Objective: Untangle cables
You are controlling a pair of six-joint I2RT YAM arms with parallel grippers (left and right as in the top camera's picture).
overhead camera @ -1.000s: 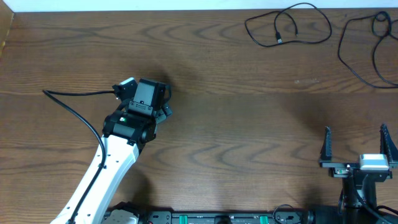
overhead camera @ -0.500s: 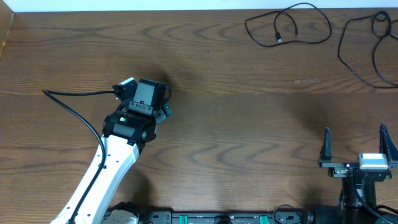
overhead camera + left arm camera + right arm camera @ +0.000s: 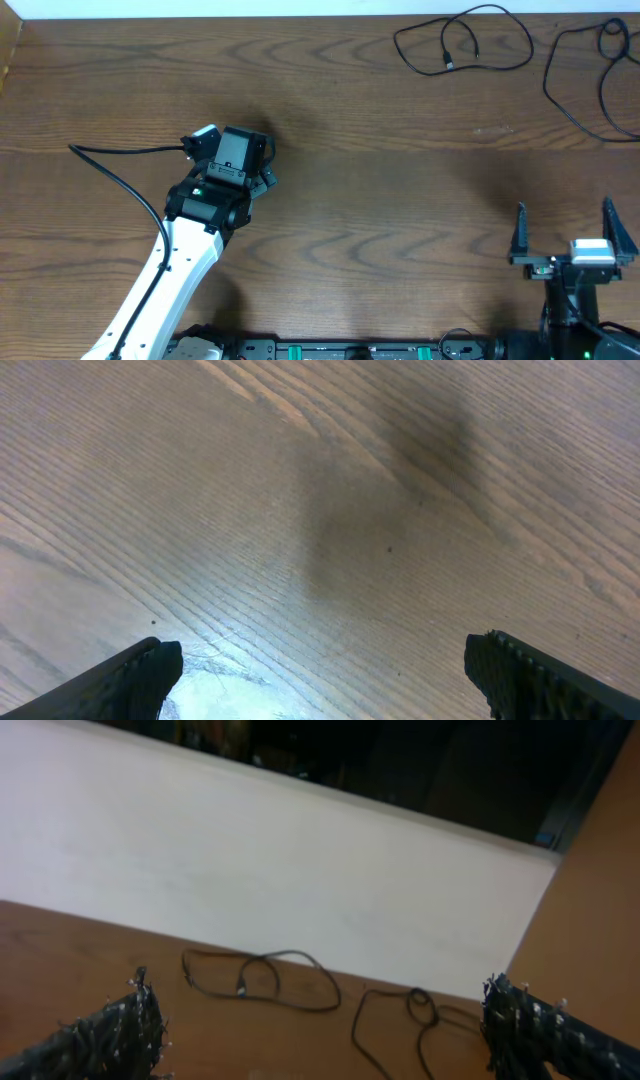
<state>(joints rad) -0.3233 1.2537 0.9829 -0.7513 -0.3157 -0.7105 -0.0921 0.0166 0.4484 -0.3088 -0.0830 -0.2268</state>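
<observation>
Count: two arms, two hands, two cables in view, both black and thin.

Cable A [image 3: 447, 64]: loose overlapping loops with a small plug end lying inside them, at the far edge of the desk [image 3: 380, 210], right of centre. Cable B [image 3: 546, 80]: a larger open curve with a small loop at its top, in the far right corner, running out of the overhead picture on the right. A and B lie near each other with a gap of bare wood between them.

Left hand [image 3: 322, 658]: fingers spread wide, nothing between them, only wood grain below. It hangs over the left-centre of the desk, well apart from both cables, which lie far off to its right.

Right hand [image 3: 563, 208]: fingers wide apart, nothing held. It sits at the near right edge; both cables lie ahead of it across the desk, well apart, A slightly left, B slightly right.

Left arm: white link [image 3: 165, 275] rises diagonally from the near left edge, wrist pitched down. A thicker black wire [image 3: 110, 172] trails off to its left.

Right arm: low at the near edge, hand pointing toward the far side.
</observation>
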